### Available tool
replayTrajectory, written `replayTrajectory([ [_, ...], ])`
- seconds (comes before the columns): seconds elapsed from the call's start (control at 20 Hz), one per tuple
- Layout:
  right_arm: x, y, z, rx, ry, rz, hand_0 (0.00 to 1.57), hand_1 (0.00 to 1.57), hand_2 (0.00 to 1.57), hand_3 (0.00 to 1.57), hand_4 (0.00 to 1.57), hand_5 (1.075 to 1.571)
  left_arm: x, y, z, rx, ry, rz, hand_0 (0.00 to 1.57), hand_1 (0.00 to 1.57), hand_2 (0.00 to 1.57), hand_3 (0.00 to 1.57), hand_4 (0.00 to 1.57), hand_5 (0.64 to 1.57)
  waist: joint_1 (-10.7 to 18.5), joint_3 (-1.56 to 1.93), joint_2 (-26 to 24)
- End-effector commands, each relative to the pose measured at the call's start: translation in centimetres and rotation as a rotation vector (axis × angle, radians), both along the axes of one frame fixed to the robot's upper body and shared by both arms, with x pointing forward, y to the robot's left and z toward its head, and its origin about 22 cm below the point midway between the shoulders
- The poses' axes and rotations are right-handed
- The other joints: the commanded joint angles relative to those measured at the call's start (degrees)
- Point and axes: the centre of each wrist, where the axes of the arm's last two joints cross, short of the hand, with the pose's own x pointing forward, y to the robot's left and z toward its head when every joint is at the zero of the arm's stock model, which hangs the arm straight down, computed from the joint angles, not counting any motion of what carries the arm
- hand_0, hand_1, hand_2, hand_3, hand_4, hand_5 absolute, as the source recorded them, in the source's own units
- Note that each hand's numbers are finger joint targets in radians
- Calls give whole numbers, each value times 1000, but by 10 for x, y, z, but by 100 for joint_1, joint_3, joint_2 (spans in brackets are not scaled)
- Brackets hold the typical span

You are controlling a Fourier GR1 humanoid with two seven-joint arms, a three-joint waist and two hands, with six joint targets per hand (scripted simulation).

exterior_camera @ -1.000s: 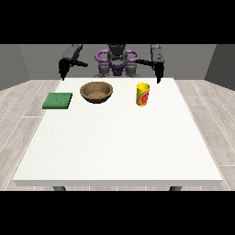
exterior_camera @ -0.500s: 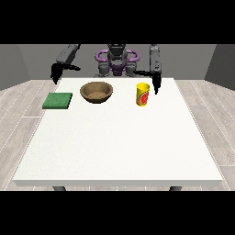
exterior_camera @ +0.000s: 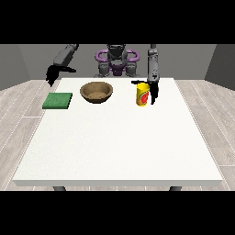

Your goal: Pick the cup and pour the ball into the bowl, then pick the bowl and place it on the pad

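Yellow cup [exterior_camera: 142, 94] upright, hand [exterior_camera: 153, 92] just beside; wooden bowl [exterior_camera: 96, 91] nearby.

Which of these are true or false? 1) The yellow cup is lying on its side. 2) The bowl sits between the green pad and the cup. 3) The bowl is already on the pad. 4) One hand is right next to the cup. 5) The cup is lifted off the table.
1) False: the yellow cup stands upright.
2) True: the bowl is between the green pad and the cup.
3) False: the bowl rests on the table, beside the pad.
4) True: the hand at the view's right hangs beside the cup.
5) False: it stands on the table.
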Motion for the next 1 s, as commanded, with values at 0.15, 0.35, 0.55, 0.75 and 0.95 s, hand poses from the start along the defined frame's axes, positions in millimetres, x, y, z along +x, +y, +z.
replayTrajectory([
  [0.15, 15, -13, 31, -2, -29, 56, 0, 0, 0, 0, 0, 1558, 3, 4, -4, 329, -26, 240, 1305, 1305, 1571, 1571, 811, 1515, -446, 4, 221],
  [0.35, 9, -30, 47, -33, -84, 85, 0, 0, 0, 0, 0, 1557, 6, 10, -10, 334, -22, 321, 1331, 1331, 1571, 1571, 864, 1509, -789, -3, 450],
  [0.55, 4, -61, 35, -29, -5, 6, 0, 0, 0, 0, 0, 1555, 22, 0, 12, 401, -17, 280, 1354, 1354, 1571, 1571, 901, 1507, -414, 5, 58],
  [0.75, -12, -74, -8, -6, 136, -50, 0, 0, 0, 0, 0, 1556, 19, -24, 12, 540, 47, 250, 1348, 1348, 1571, 1571, 989, 1532, -4, 14, -789],
  [0.95, -35, -93, -39, 29, 249, -144, 0, 0, 0, 0, 0, 1560, 23, -59, 23, 656, 89, 156, 1381, 1381, 1571, 1571, 1033, 1536, 455, 16, -1527],
])
